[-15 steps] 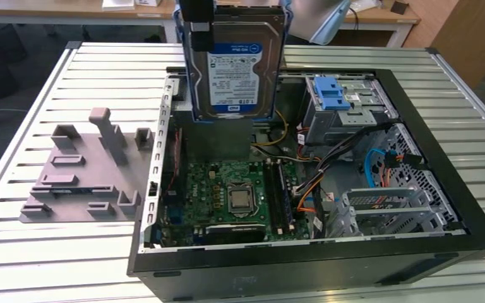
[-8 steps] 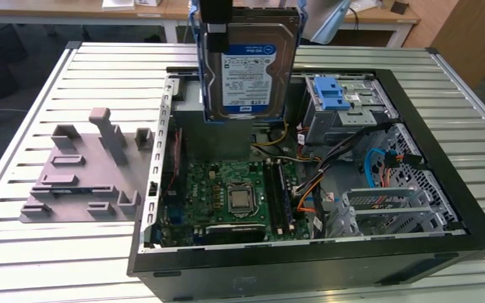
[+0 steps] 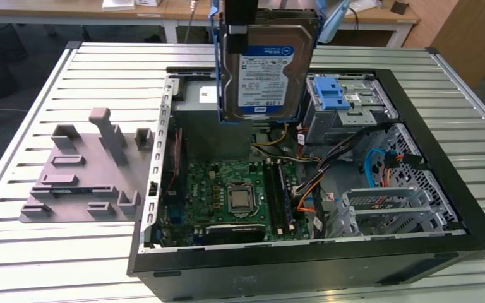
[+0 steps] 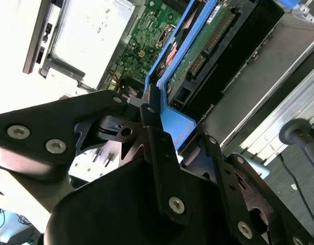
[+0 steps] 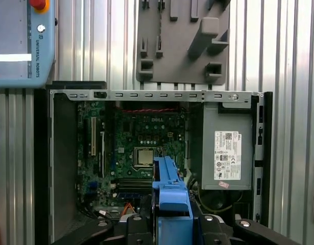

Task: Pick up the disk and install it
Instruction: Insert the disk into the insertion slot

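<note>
Open computer case (image 3: 310, 262) lies on its side on a slatted metal tabletop (image 3: 57, 252), with the motherboard (image 3: 225, 180) facing up.

- End effector (image 5: 172, 220): jaws closed on one end of the blue carrier bracket (image 5: 171, 189) that frames the disk (image 3: 265, 66). In both wrist views the blue plastic sits squeezed between the black jaw parts. The grip is on the carrier, not the metal body, probably to keep pressure off the drive itself.
- Disk: off the tabletop and touching nothing but the end effector. In the exterior view it hangs upright from that held end, label side to the camera, over the far part of the open case. Held on edge like this it likely clears the case walls and the loose cables below.
- Drive cage (image 3: 343, 120) with its blue latch (image 3: 333, 95): just to the exterior view's right of the hanging disk, inside the case, with no drive seated in it that I can see. How far the disk stands from the cage in depth is not clear.
- Grey metal box (image 5: 225, 127) with a white sticker: fixed at one end of the case, apart from the disk.
- Grey fixture (image 3: 78, 180) with upright pegs: on the tabletop at the exterior view's left, beside the case, carrying a thin dark stick-like part.

Judgement: pick-up done, install not yet done.
</note>
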